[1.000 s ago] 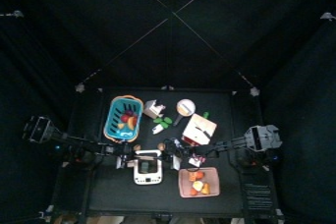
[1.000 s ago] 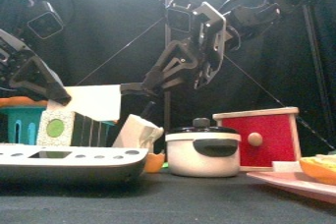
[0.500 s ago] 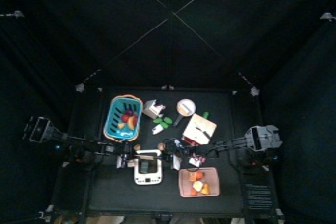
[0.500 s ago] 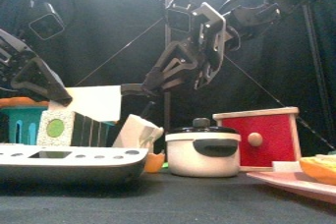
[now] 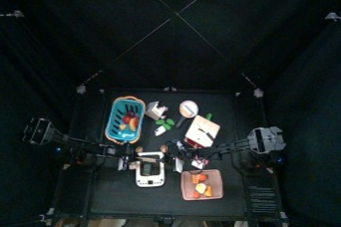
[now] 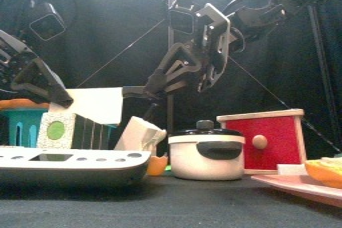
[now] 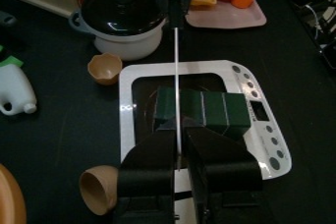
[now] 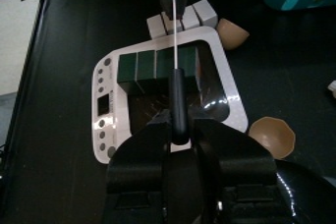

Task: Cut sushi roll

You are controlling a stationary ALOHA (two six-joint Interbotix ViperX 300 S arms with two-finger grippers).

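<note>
The dark green sushi roll [image 7: 197, 112] is lying on the white flat scale [image 7: 261, 120] at the counter's front. Both arms' jaws are pinching one thin knife [image 7: 175, 41] above it.

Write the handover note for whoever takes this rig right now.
Left gripper: shut on the knife, blade held edge-down above the sushi roll.
Right gripper: also above the roll; it holds the same knife.
The roll lies on the white scale at the table's front.
Done: knife picked up and lined up over the roll.
Left: no slice lies apart from the roll, so the cut is yet to be made.
</note>
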